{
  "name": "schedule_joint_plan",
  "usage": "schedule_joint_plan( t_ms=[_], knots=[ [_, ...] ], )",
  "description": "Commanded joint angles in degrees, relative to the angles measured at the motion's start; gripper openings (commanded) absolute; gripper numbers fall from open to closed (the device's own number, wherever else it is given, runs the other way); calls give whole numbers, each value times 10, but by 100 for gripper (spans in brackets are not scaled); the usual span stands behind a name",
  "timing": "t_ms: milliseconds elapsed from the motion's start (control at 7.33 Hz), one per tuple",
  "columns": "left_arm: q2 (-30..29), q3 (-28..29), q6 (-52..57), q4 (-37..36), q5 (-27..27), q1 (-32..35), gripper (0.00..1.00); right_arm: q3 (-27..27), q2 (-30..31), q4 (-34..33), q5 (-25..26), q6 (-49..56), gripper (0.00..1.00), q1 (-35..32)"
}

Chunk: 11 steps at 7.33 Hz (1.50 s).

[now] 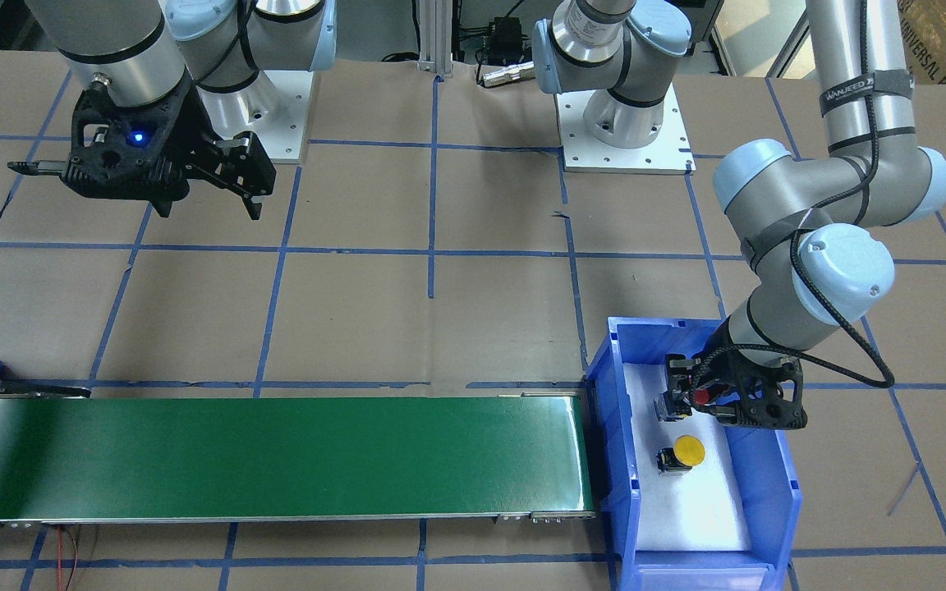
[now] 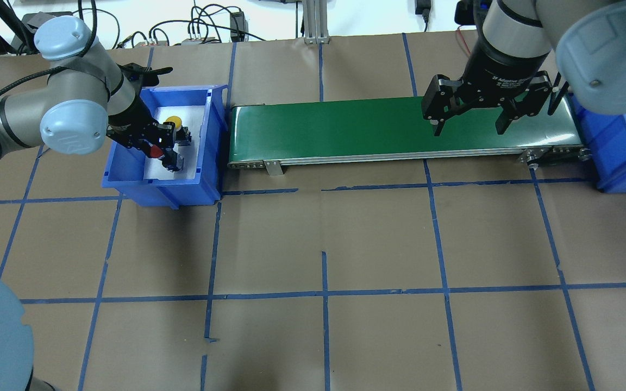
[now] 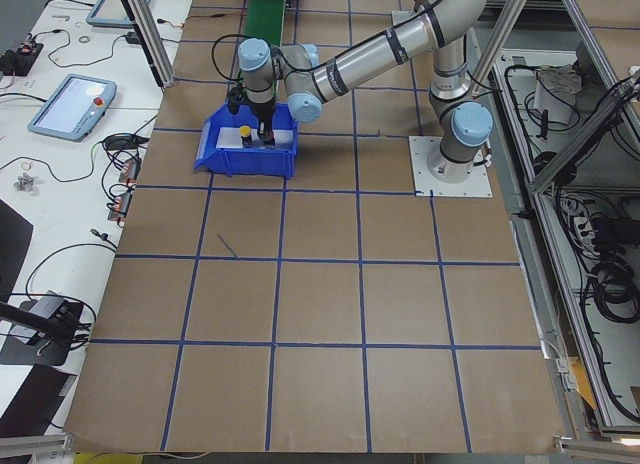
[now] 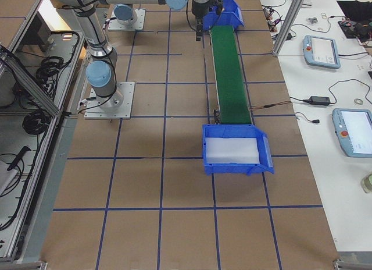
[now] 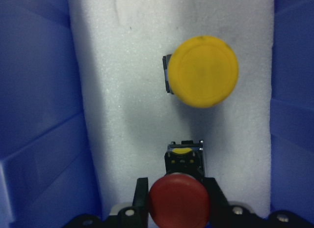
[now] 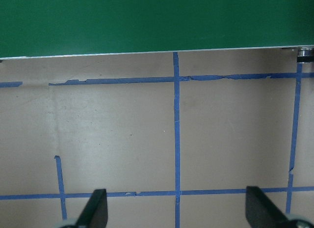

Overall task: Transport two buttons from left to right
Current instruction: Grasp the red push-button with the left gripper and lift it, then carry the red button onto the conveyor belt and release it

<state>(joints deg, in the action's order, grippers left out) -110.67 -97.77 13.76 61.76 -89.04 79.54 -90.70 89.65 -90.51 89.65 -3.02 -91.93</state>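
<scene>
The red button [image 5: 179,201] sits between the fingers of my left gripper [image 5: 179,204], which is shut on it low inside the left blue bin [image 2: 161,187]. It also shows in the front view [image 1: 701,396] and the overhead view [image 2: 156,152]. The yellow button [image 5: 203,71] stands free on the bin's white foam just beyond it, also seen in the front view [image 1: 689,449] and the overhead view [image 2: 172,121]. My right gripper [image 2: 470,129] is open and empty, hanging near the right end of the green conveyor [image 2: 345,127].
A second blue bin [image 2: 623,157] with a white foam floor stands at the conveyor's right end. The conveyor runs between the two bins. The right wrist view shows brown paper with blue tape lines [image 6: 176,139] below the gripper.
</scene>
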Motion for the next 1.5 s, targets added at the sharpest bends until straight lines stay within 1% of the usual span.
schedule_joint_plan(
  t_ms=[0, 136, 273, 545, 682, 955, 1091, 1364],
  knots=[
    [24, 14, 3, 4, -3, 1, 33, 0, 0, 1, 0, 0, 100, 0],
    [43, 40, -3, 33, -4, 5, 33, 0, 0, 2, 0, -1, 100, 0],
    [51, 78, -36, 54, -8, 27, 34, 0, 0, 2, 0, -1, 100, 0],
    [37, 155, -145, 70, -46, 110, 34, -6, 2, 2, 0, -2, 100, 0],
    [15, 173, -195, 78, -53, 146, 34, -8, 2, 2, 0, -2, 100, 0],
    [-50, 194, -263, 67, -74, 192, 34, -8, 3, 2, 0, -3, 100, 0],
    [-70, 194, -265, 59, -85, 197, 33, -8, 4, 3, 0, -3, 100, 0],
    [-99, 188, -262, 49, -83, 197, 34, -8, 4, 3, 0, -3, 100, 0]
  ],
)
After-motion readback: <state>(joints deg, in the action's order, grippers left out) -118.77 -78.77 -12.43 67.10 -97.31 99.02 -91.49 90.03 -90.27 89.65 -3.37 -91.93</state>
